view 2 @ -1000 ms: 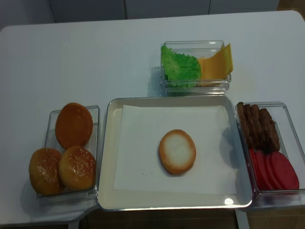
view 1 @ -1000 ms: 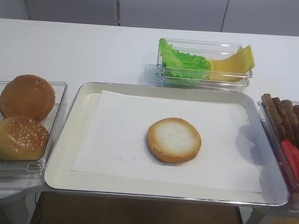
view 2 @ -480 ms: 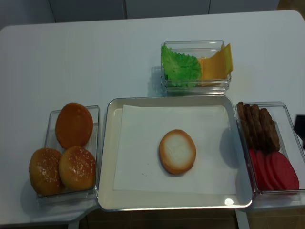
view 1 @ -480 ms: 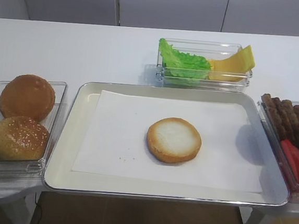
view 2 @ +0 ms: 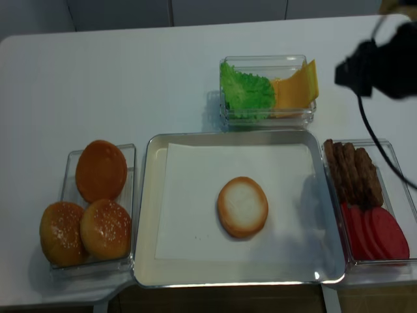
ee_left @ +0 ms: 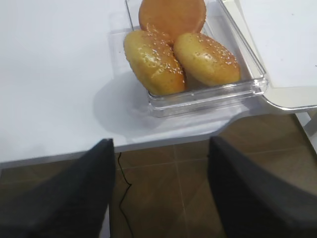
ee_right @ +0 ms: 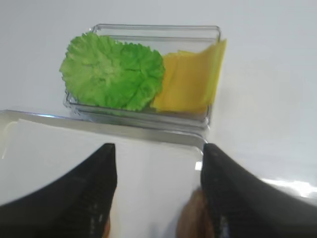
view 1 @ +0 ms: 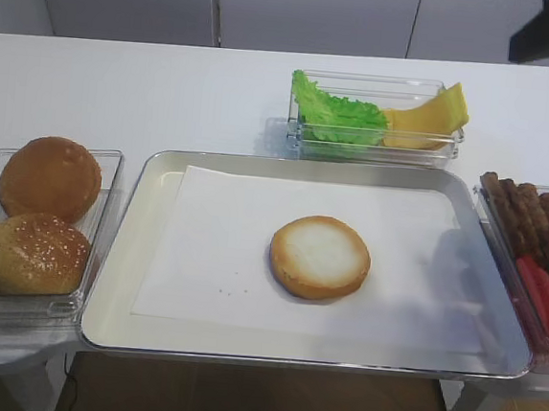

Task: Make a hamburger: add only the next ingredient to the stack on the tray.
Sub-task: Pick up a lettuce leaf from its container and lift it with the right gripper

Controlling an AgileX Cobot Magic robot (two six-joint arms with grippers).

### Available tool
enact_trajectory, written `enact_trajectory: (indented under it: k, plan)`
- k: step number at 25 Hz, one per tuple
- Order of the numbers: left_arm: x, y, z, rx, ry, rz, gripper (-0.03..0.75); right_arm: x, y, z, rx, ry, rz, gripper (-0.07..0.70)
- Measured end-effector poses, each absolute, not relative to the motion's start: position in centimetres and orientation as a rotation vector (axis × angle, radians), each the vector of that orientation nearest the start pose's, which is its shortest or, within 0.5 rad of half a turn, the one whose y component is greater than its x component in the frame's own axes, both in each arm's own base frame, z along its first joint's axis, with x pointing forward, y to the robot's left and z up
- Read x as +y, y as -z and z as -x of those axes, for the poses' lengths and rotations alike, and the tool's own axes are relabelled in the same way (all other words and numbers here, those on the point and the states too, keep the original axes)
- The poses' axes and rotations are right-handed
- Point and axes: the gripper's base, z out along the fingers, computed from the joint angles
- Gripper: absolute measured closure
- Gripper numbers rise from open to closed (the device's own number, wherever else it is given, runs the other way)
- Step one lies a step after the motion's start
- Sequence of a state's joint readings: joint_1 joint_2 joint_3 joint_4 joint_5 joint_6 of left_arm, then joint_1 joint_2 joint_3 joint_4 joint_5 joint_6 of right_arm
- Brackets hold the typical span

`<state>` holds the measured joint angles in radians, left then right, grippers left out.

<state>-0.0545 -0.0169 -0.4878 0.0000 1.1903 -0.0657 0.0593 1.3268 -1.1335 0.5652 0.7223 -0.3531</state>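
Far left, the left gripper (ee_left: 158, 198) hangs beyond the counter (view 1: 169, 91) edge, over the floor, its jaws spread wide with nothing between them. Ahead of those jaws sits a clear container (ee_left: 208, 94) of whole domed buns (ee_left: 153, 62), which have no part in this step.

In the middle, the tray (view 1: 121, 259) with its white paper (view 1: 223, 249) carries only the stack (view 1: 320, 257): a bun bottom, cut face up, bare. Nothing has been added to it, so the step is, by my reading, barely begun.

Further right and toward the back, the lettuce leaf (ee_right: 113, 70) lies in the same clear container (ee_right: 148, 29) as, and touching, the yellow cheese slices (ee_right: 190, 79) on its right. The right gripper (ee_right: 158, 193) is in the air with jaws spread and empty. In its wrist view the leaf lies ahead of the jaws and a little to their left, past the far rim of the tray. Meat patties (view 1: 529, 213) and red tomato slices (view 1: 545, 297) sit in a container at the far right.

What is left is nearly everything: reaching the leaf, closing on it alone without catching the cheese, carrying it across and laying it flat on the bun bottom.
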Motion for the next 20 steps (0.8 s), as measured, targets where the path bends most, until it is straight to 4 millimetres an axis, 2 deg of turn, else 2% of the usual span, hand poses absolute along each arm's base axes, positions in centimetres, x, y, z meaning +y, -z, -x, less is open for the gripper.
enact_trajectory:
  k: [3,9,14,20]
  plan:
    - [0.1,-26.4,1.2,2.17,0.069,0.012,0.274,6.8,-34.4,-31.9,2.293,-0.554,0.207,0.223]
    - [0.1,-26.4,1.2,2.17,0.069,0.012,0.274,12.2,-32.3,-38.1,2.317,-0.626,0.357,0.209]
    - [0.1,-26.4,1.2,2.17,0.069,0.012,0.274,16.0,-30.1,-41.3,2.331,-0.667,0.451,0.156]
    - [0.1,-26.4,1.2,2.168,0.069,0.012,0.274,18.0,-28.2,-43.8,2.334,-0.7,0.475,0.142]
